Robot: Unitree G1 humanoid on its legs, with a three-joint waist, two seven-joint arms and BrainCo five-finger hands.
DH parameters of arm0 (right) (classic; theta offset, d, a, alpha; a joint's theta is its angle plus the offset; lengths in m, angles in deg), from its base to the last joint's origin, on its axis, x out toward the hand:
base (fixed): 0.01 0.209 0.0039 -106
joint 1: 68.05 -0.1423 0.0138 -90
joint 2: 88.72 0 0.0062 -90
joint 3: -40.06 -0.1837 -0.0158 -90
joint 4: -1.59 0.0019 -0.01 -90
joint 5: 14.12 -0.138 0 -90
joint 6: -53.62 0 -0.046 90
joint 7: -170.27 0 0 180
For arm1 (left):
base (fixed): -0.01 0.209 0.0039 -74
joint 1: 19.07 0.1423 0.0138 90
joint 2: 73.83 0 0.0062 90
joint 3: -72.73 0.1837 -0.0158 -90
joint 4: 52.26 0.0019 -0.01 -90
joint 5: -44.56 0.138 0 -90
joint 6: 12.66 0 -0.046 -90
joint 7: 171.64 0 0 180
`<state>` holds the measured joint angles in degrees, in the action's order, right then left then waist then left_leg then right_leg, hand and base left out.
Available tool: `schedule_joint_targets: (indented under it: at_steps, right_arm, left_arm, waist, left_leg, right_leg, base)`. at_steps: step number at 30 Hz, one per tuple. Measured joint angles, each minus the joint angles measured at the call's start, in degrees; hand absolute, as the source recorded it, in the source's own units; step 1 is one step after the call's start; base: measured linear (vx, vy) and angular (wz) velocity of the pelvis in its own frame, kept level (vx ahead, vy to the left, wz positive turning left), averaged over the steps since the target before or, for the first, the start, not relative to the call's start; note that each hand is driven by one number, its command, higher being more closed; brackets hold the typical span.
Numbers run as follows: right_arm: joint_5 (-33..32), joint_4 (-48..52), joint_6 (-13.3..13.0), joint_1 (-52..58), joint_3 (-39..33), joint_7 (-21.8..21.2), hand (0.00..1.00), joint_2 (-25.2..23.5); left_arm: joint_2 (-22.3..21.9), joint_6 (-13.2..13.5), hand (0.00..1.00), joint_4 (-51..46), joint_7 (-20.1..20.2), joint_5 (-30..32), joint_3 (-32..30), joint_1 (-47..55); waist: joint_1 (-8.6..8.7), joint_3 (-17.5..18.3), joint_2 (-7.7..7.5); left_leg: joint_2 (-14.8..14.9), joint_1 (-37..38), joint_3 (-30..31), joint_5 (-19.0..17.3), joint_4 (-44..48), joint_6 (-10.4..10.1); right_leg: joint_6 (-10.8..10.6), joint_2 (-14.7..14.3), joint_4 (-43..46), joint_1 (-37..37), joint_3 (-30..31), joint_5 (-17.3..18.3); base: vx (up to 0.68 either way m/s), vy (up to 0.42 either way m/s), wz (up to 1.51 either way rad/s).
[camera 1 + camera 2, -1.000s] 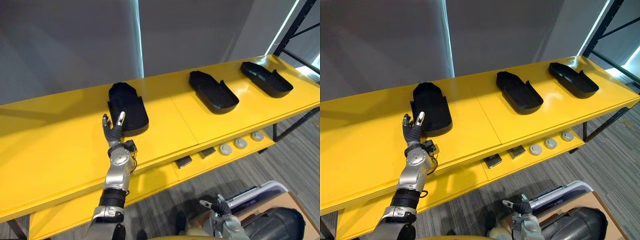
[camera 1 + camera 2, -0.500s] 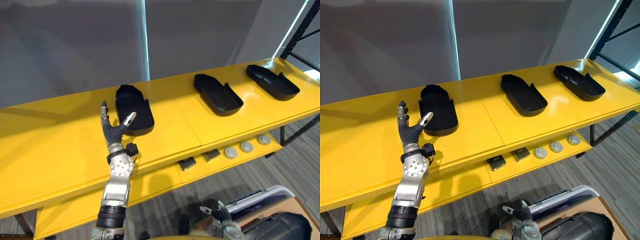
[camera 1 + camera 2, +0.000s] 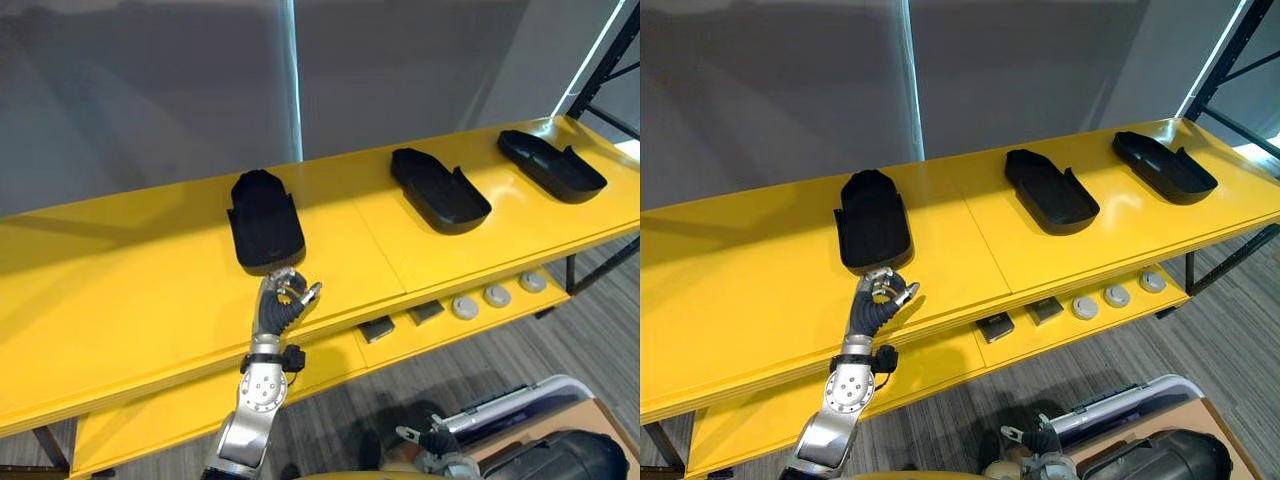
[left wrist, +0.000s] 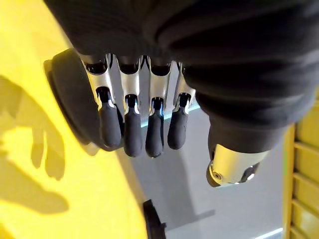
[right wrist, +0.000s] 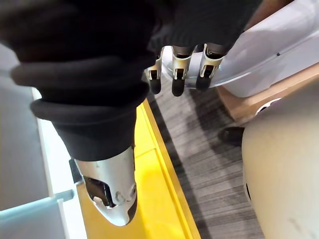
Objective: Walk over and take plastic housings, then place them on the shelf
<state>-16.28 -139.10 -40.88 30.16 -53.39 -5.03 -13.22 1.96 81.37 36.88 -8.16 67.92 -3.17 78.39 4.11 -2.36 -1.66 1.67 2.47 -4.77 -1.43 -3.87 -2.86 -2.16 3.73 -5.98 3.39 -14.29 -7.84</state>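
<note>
Three black plastic housings lie on the yellow shelf top (image 3: 120,290): a left housing (image 3: 265,222), a middle housing (image 3: 440,190) and a right housing (image 3: 552,165). My left hand (image 3: 283,300) hovers just in front of the left housing's near end, at the shelf's front edge. Its fingers (image 4: 130,132) are curled with nothing in them, and the left housing (image 4: 70,99) shows past them in the left wrist view. My right hand (image 3: 430,440) hangs low below the shelf, its fingers (image 5: 174,74) straight and empty.
The lower shelf holds round grey discs (image 3: 497,295) and small dark blocks (image 3: 375,327). A pale bin (image 3: 520,400) stands on the grey floor at the lower right. A black rack upright (image 3: 610,50) rises at the far right. A grey wall backs the shelf.
My left hand has drawn back from beside the left housing to its near end and its fingers have curled shut. The housing stays on the shelf. The view has shifted slightly.
</note>
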Motion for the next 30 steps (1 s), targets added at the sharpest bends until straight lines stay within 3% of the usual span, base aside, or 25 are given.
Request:
schedule_joint_targets:
  at_steps: [19, 30]
  right_arm:
    - [0.57, 0.40, 0.10, -1.77, -0.06, 0.00, 0.00, 0.01]
    - [0.78, 0.40, 0.48, -2.36, -0.12, -0.04, 0.00, 0.00]
  left_arm:
    - [1.86, -3.49, 1.00, 12.83, -1.32, 2.26, -1.32, -13.61]
    - [1.81, -3.69, 1.00, 15.14, -2.45, 2.58, -2.59, -15.91]
  waist:
    - [1.46, -0.01, 0.01]
    - [1.60, -0.02, 0.00]
  left_leg:
    - [-0.05, 0.16, -0.46, -0.38, 0.02, 0.32]
    - [-0.04, 0.03, -0.55, -0.50, 0.00, 0.35]
  right_leg:
    - [0.20, -0.06, -0.05, 0.55, 0.38, -0.05]
    - [0.09, -0.06, -0.06, 0.74, 0.43, 0.04]
  base:
    - [0.00, 0.004, -0.01]
    - [0.00, 0.000, 0.00]
